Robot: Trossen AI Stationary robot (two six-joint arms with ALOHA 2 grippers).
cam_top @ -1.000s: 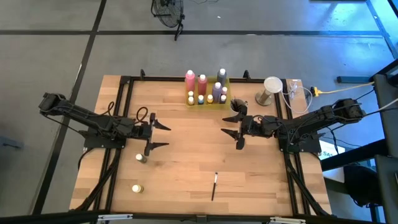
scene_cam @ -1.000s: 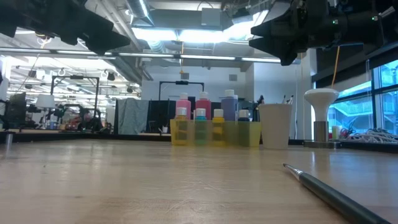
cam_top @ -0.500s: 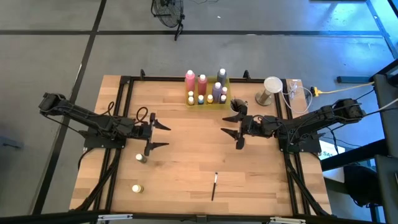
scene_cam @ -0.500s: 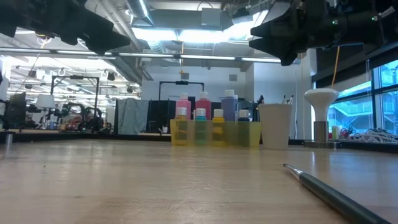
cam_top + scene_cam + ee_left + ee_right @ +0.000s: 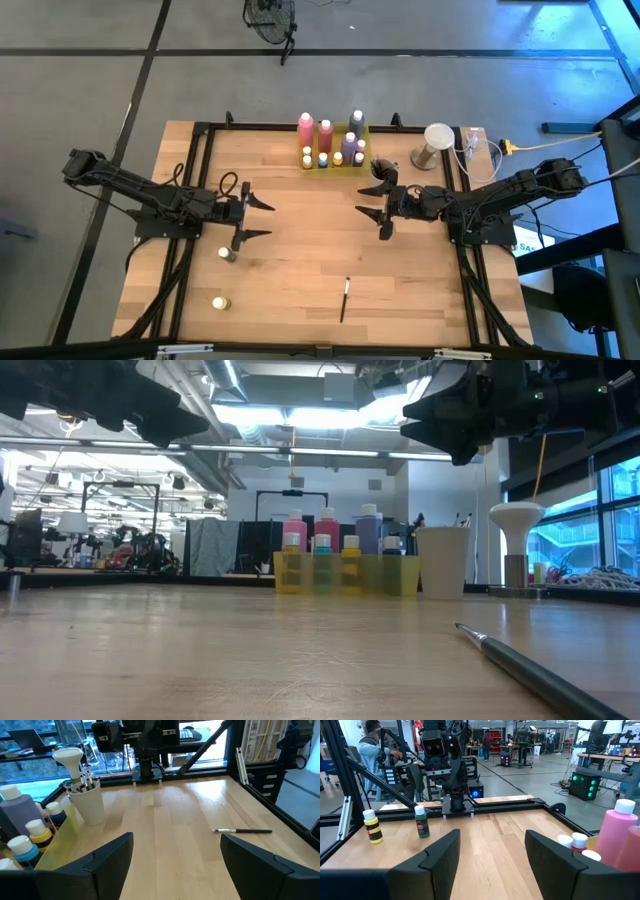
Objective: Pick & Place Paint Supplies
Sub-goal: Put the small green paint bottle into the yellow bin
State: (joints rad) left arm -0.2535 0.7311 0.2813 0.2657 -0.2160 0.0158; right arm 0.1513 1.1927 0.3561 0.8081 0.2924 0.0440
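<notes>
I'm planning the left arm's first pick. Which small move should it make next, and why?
Probably lower the left gripper toward the small bottle standing loose just beside it. The gripper is open and empty, and that bottle is the nearest supply still outside the yellow tray.

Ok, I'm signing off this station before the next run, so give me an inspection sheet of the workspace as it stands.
Surface: wooden table, dark frame around it.
Job's things: yellow tray holds the pink, purple and small bottles; two small bottles stand loose at the left; one paintbrush lies near the front.
Clutter: cup with brushes beside the tray; white lamp.
Grippers: left pincer open, empty, above the table; right pincer open, empty.
Cables: white bundle at the right rear corner.
Surroundings: a person beyond the table.
</notes>
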